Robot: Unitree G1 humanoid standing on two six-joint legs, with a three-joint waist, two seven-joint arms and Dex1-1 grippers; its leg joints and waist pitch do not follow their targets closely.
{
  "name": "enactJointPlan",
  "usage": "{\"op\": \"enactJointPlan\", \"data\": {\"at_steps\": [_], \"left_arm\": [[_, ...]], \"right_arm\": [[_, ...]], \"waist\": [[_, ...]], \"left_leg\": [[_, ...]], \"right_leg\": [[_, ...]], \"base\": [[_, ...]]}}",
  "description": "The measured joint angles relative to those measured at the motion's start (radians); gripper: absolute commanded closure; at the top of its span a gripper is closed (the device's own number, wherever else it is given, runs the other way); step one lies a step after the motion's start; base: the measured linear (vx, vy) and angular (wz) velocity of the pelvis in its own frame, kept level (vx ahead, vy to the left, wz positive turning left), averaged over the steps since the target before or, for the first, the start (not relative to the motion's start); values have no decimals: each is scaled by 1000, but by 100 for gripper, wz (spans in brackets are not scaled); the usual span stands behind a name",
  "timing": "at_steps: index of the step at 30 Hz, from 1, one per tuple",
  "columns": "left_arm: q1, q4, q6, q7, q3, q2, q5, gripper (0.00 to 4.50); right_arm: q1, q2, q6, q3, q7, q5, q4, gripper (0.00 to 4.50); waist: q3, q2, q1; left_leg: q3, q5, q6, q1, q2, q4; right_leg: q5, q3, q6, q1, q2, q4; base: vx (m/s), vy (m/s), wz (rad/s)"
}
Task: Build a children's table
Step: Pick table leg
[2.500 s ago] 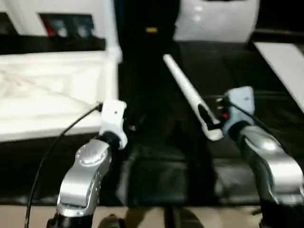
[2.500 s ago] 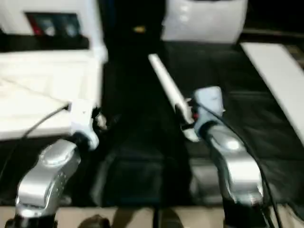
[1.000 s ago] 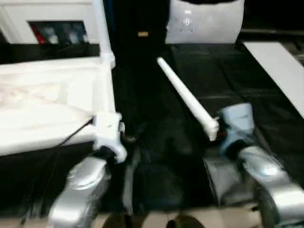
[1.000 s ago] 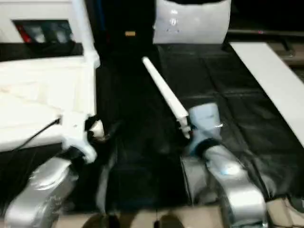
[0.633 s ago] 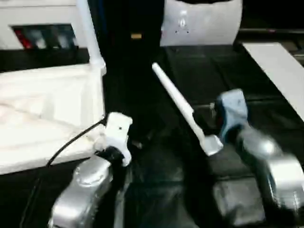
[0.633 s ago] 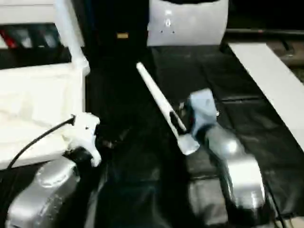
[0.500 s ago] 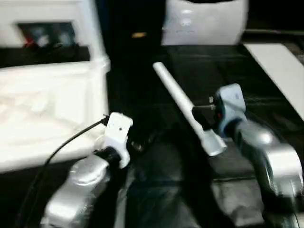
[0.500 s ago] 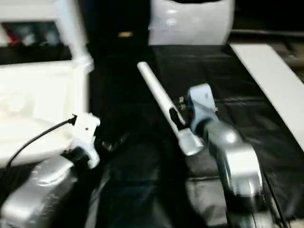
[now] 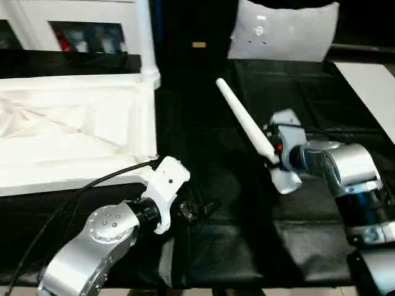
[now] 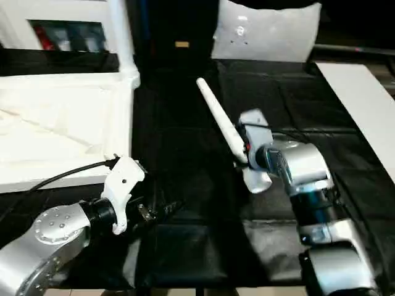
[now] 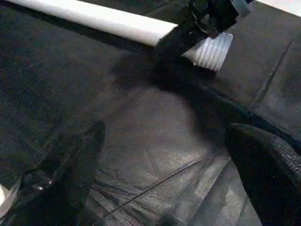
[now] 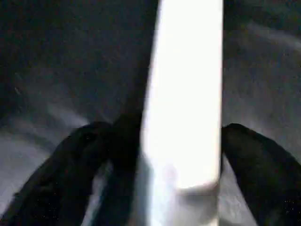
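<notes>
Table top: the white square table top (image 9: pixel 68 132) lies upside down on the robot's left, ribs facing up, on the black cover (image 9: pixel 210 246).
Fitted leg: one white leg (image 9: pixel 143 31) stands upright in the far corner socket of the top, nearest the middle of the scene.
Loose leg: a second tapered white leg (image 9: pixel 244 126) is at the centre-right, its thin tip pointing away from the robot and its ribbed screw end (image 11: pixel 210 49) nearest the robot.
Right gripper: the right gripper (image 12: pixel 183 155) has a black finger on either side of the loose leg close to the screw end, so it looks clamped on it; whether the leg rests on the cover I cannot tell.
Left gripper: the left gripper (image 11: pixel 164 169) stands spread wide with nothing between its fingers (image 11: pixel 263 165), low over the bare black cover, just off the near edge of the table top and apart from the loose leg.
Background: a white panel (image 9: pixel 284 31) stands at the back, and a white board (image 9: pixel 373 89) lies along the right.
Writing: a small yellowish tag (image 9: pixel 199 44) and some red and blue items (image 9: pixel 86 37) show at the back; nothing on them is readable.
</notes>
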Motion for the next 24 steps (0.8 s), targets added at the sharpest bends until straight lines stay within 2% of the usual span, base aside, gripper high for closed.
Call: {"op": "enactJointPlan", "data": {"at_steps": [1, 9, 12, 14, 16, 20, 21, 24], "left_arm": [[-2, 0, 7, -1, -1, 0, -1, 0], [-17, 0, 25, -2, -8, 13, -19, 0], [-20, 0, 25, -9, -13, 17, -20, 0], [-21, 1, 25, -11, -22, 23, -21, 0], [-23, 3, 25, -12, -26, 26, -21, 0], [-45, 19, 24, -27, -30, 43, -22, 0], [-53, 23, 21, -31, -30, 48, -22, 0], [-58, 31, 18, -33, -29, 55, -23, 0]], "right_arm": [[-3, -2, 6, 1, 15, 4, 2, 77], [-11, -36, 58, 17, 69, 30, 0, 131], [-11, -36, 63, 17, 78, 31, 0, 165], [-11, -37, 65, 17, 83, 31, 0, 171], [-11, -37, 65, 17, 88, 34, 0, 208], [-11, -34, 66, 17, 88, 44, 1, 228], [-9, -30, 66, 12, 87, 45, 1, 244], [5, -30, 67, -12, 86, 49, -5, 250]], "waist": [[0, 0, 0], [-1, -2, 6], [-2, -2, 6], [-2, -1, 7], [-2, -1, 7], [-4, 3, 11], [-4, 3, 13], [-5, 2, 23]], "left_leg": [[0, 0, 0, -1, 0, 0], [1, 1, 9, -3, 1, -3], [1, 1, 9, -3, 1, -4], [1, 1, 9, -2, 1, -5], [1, 1, 9, -2, 1, -5], [1, 2, 8, -1, 1, -5], [1, 2, 7, -1, 1, -5], [1, 3, 6, -1, 1, -5]], "right_leg": [[0, 0, 0, -1, 0, 0], [2, -1, -1, -2, 0, 0], [2, -1, -1, -2, 0, 0], [2, -1, -2, -2, 0, 1], [2, -2, -2, -2, 0, 1], [3, -2, -3, -2, 0, 2], [3, -2, -4, -2, 0, 2], [4, -2, -4, -2, 0, 1]], "base": [[0, 0, 0], [0, 0, 0], [0, 0, 0], [0, 0, 0], [0, 0, 0], [0, 0, 0], [0, 0, 0], [0, 0, 0]]}}
